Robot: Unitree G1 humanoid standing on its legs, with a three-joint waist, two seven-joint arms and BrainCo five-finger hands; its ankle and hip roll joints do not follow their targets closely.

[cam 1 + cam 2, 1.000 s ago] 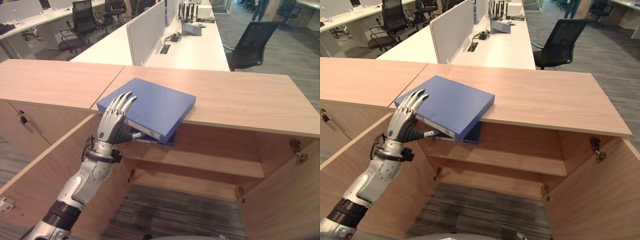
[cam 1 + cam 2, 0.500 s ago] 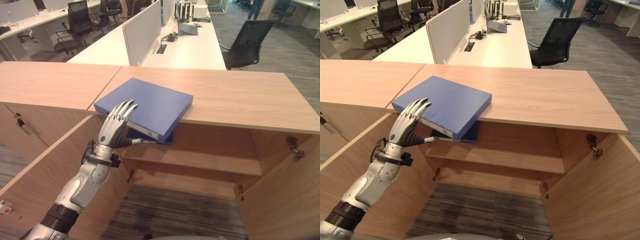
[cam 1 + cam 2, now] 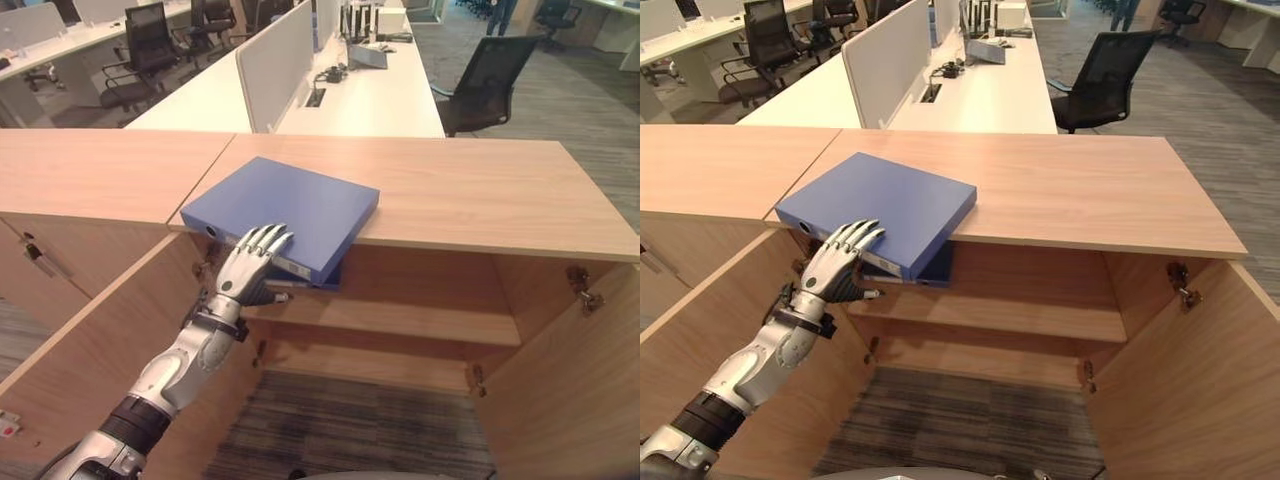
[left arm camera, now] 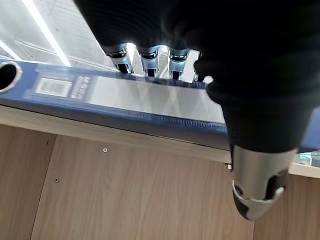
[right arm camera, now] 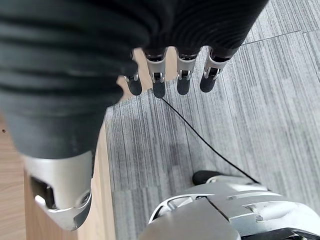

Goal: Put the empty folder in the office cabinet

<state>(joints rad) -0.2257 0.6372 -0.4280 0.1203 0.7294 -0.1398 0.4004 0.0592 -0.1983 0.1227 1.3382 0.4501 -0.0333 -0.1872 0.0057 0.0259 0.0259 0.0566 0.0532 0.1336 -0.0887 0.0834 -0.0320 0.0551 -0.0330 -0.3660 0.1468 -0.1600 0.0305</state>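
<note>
Left eye view: the left robot hand [image 3: 247, 268] is open at the near edge of the blue folder [image 3: 290, 208], fingers over the cover, thumb beneath. The folder lies flat on the cabinet [image 3: 480, 195] top, just beyond the robot hand, overhanging the open front; its long axis runs nearer rightward. The shelf [image 3: 400, 318] sits below the robot hand.

Left wrist view: the spine crosses before the fingers [image 4: 146, 62].

Right wrist view: the right robot hand [image 5: 170, 75] hangs relaxed, holding nothing, farther from the folder.

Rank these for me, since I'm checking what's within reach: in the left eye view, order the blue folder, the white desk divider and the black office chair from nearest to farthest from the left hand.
1. Blue folder: under the left hand, overhanging the cabinet top's front edge.
2. White desk divider: behind the cabinet, on the white desk.
3. Black office chair: far right, beyond the desk.
</note>
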